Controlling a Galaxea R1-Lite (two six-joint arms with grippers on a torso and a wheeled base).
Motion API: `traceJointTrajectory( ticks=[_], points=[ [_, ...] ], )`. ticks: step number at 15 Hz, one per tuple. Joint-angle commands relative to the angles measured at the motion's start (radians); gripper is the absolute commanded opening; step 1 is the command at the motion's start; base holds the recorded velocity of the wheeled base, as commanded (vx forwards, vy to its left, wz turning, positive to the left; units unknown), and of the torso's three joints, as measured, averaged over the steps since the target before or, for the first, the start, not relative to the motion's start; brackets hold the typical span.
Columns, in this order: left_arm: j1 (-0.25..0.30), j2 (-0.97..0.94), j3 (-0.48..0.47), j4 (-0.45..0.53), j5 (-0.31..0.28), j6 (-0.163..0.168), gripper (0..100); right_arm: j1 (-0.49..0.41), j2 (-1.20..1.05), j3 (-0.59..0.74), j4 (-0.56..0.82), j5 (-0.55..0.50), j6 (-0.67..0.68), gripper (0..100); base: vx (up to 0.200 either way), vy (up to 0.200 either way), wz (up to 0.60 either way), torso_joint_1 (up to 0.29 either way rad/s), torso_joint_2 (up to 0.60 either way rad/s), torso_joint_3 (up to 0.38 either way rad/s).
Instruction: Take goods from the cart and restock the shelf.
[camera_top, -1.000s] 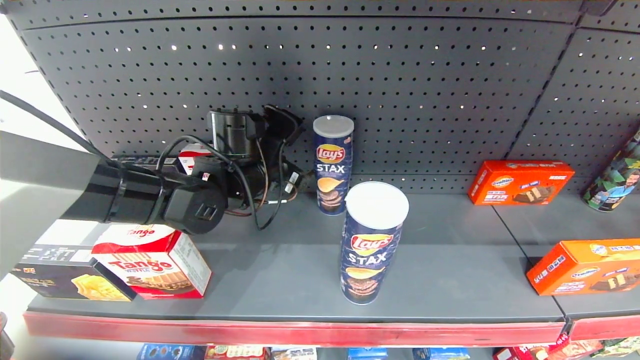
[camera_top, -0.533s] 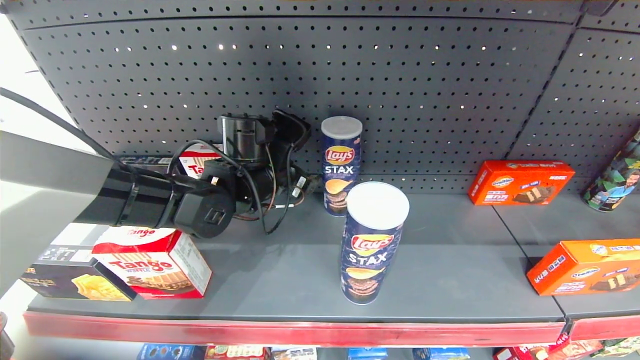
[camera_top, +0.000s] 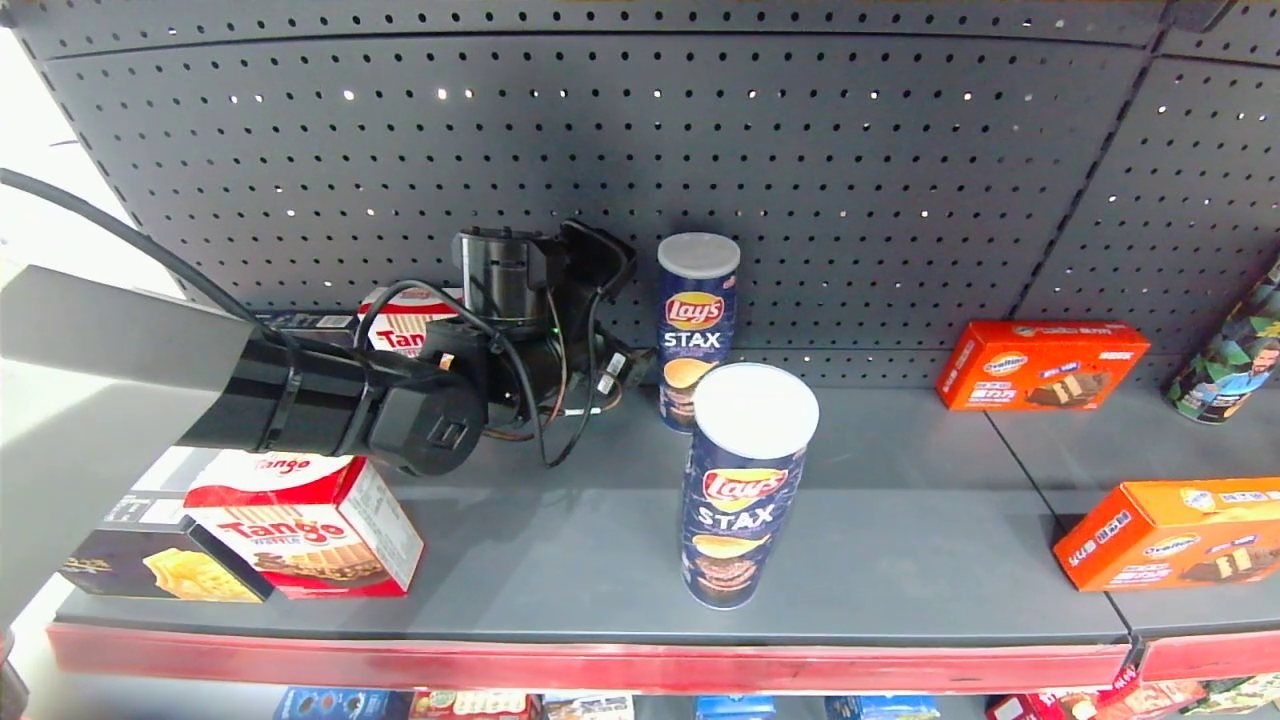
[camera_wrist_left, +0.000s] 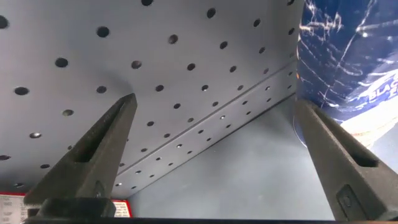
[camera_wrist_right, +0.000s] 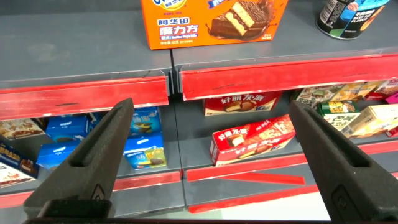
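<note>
Left jaws wide open, right jaws wide open, both holding nothing.
The back chip can (camera_top: 697, 320) stands on the shelf (camera_top: 900, 540) by the holed back wall (camera_top: 800, 150), just beside your left jaws and behind the front chip can (camera_top: 745, 490). It looks placed, so I think you next pull away without bumping it, then fetch more goods. A red wafer box (camera_top: 300, 530) and an orange box (camera_top: 1165, 530) sit at the sides.

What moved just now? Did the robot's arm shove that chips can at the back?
The left gripper, fingers open, slid to the right along the back wall, and the rear chips can shifted right with it, staying upright. It looks like a push, though the contact itself is hidden. The front chips can, the wafer box and the orange box stayed put.
</note>
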Motion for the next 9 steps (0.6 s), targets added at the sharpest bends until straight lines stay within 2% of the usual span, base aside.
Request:
traceJointTrajectory(
  ticks=[1,7,9],
  points=[
    [-0.001,0.003,0.001,0.0,0.001,0.0,100,0.0,0.0,0.0,0.0,0.0,0.0,100,0.0,0.0,0.0,0.0,0.0,0.0],
    [0.006,-0.006,0.012,-0.002,0.001,-0.001,100,0.0,0.002,0.0,0.0,0.0,0.0,100,0.0,0.0,0.0,0.0,0.0,0.0],
    [0.011,-0.061,0.038,-0.037,0.001,0.0,100,0.0,0.0,0.0,0.0,0.0,0.0,100,0.0,0.0,0.0,0.0,0.0,0.0]
  ],
)
